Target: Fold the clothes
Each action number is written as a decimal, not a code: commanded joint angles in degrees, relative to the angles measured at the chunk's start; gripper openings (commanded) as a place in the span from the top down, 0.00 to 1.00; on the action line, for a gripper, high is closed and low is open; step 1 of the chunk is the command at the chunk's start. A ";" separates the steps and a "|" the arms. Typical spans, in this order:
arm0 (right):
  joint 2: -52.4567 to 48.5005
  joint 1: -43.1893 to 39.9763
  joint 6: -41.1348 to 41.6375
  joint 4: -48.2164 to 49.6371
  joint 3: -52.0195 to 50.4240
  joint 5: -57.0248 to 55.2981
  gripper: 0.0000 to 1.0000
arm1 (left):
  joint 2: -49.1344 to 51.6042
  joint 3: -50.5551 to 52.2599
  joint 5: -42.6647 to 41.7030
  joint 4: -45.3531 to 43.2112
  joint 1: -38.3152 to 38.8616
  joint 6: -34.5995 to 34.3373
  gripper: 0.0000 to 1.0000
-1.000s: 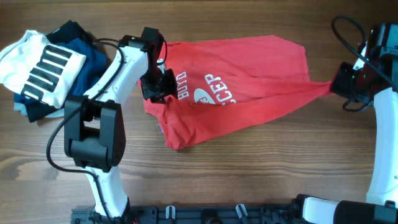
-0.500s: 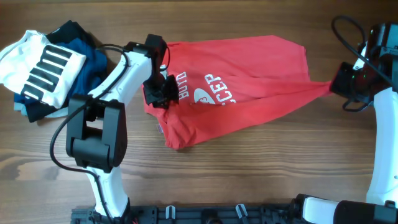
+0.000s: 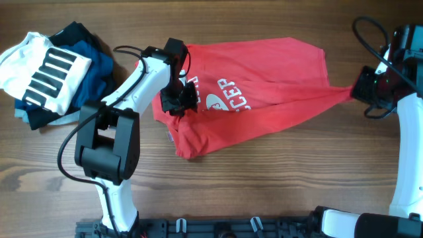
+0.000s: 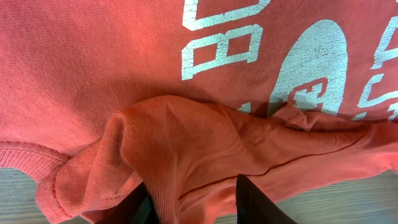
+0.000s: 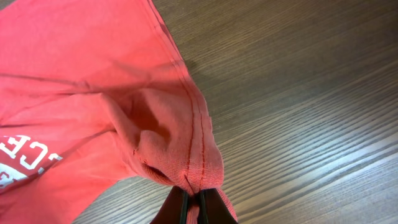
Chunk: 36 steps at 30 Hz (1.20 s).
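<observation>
Overhead: red T-shirt (image 3: 264, 86) spans between left gripper (image 3: 178, 104) and right gripper (image 3: 355, 90), only the right pinching it.

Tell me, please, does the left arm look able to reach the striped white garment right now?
Likely yes for distance: the striped white garment lies near its base, nothing between. But the left claw is part open around a fold of the red T-shirt and must move clear first.
</observation>
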State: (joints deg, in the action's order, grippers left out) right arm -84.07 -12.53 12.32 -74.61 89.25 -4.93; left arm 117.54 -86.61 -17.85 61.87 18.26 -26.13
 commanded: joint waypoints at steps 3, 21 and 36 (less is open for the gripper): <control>-0.52 -0.28 -0.57 -0.04 -0.50 -0.15 0.96 | 0.37 0.37 2.47 -0.46 -0.02 -1.99 0.61; -0.52 -0.28 -0.55 -0.04 -0.50 -1.22 0.96 | 3.65 0.37 3.30 -0.85 0.00 -3.08 0.87; -0.52 -0.28 -0.74 0.00 -0.50 -1.42 0.96 | -10.80 0.33 5.75 -1.01 -0.48 0.44 0.96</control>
State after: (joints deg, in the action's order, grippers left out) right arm -84.07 -12.53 12.32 -74.61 89.27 -5.04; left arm 114.93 -86.39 -14.17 61.08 18.26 -28.58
